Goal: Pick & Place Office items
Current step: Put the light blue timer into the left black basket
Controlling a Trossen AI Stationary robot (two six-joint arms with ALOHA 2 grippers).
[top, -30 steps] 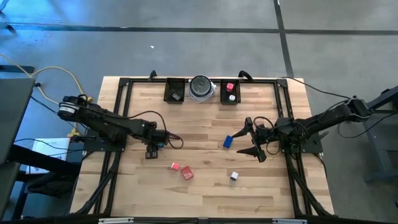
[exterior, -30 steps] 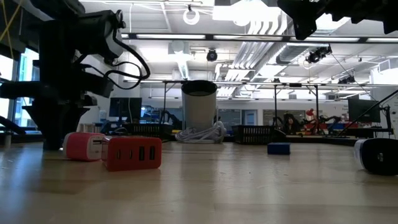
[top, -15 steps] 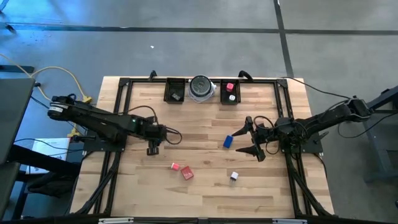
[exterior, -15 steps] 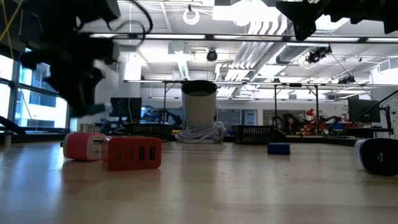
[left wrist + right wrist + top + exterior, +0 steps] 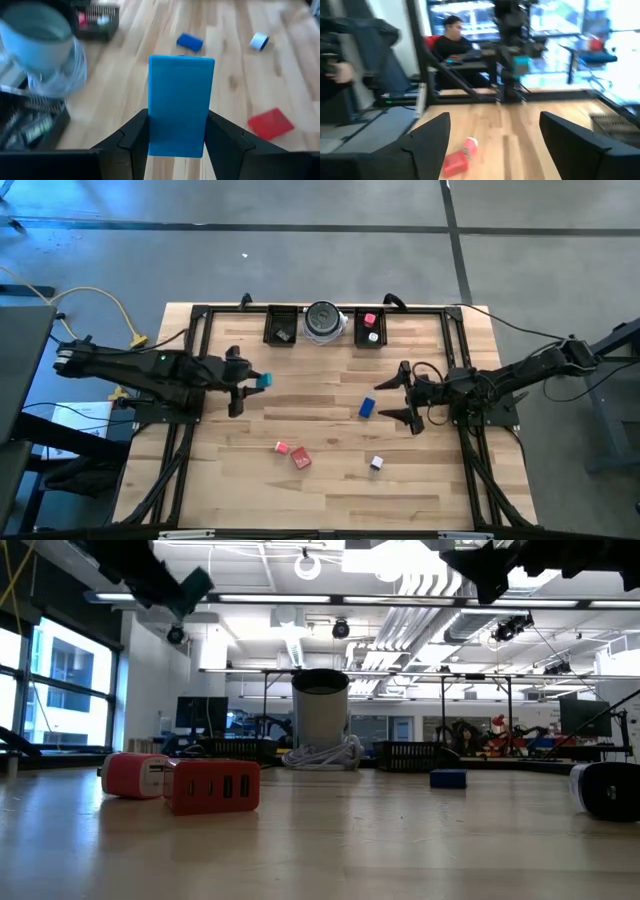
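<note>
High view: the left gripper (image 5: 252,382) has lifted off the desk (image 5: 330,490) since a second ago and swung toward the back rail, its fingers clenched on the teal block (image 5: 265,380). A second ago it sat low on the boards near the red pieces. The left wrist view confirms the block (image 5: 178,105) pinched upright between both fingers. Judgement: the pick is done and the carry is under way, probably toward one of the trays.

The right gripper (image 5: 396,397) hovers high above the desk, fingers spread wide, holding nothing; it has barely shifted.

Count on the desk:
- loose pieces: blue block, one; pink piece (image 5: 282,447), one; red piece (image 5: 301,460), one; small white-and-dark piece (image 5: 377,463), one.
- black trays, two: left tray (image 5: 281,327) holds one small item; right tray (image 5: 370,328) holds a pink and a white piece.
- tall round whitish container (image 5: 324,321), one, between the trays.
</note>
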